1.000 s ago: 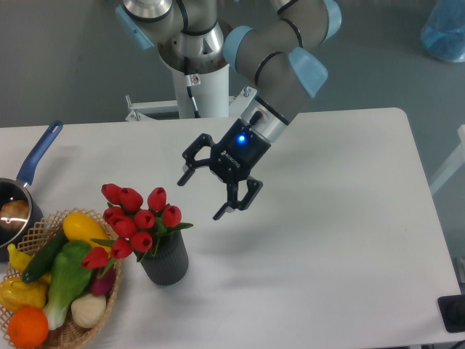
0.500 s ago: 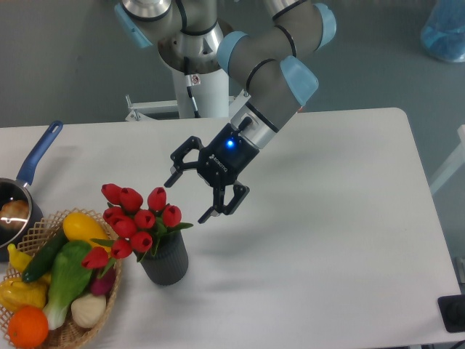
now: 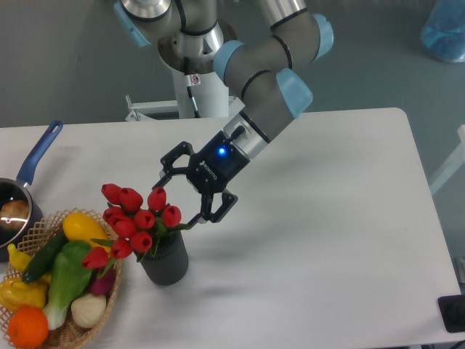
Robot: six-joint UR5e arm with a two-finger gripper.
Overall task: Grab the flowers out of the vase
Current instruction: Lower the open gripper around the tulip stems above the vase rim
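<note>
- Pincer (image 3: pixel 179 195) spread wide, holding nothing, at centre of frame, tips just right of the topmost buds.
- Flowers (image 3: pixel 134 217) standing in the vase (image 3: pixel 165 256), lower left of centre on the white surface (image 3: pixel 327 218), leaning left toward the wicker basket (image 3: pixel 73 327).
- Basket heaped with vegetables (image 3: pixel 62 273), close against the vase's left side; possibly touching, hard to tell with a bud overhanging the rim.
- Blue-handled saucepan (image 3: pixel 29 171) at far left edge.
- Risk: closing on the buds rather than the stems likely crushes or sheds them.
- Risk: a sideways pull probably tips the light vase or drags it along, stems being wedged in the mouth.
- Risk: lower finger may clip the vase rim on approach.
- Small white lettering on the pincer body beside the blue light, reading 'ROBOTIQ'; a label on the arm's base column, illegible.
</note>
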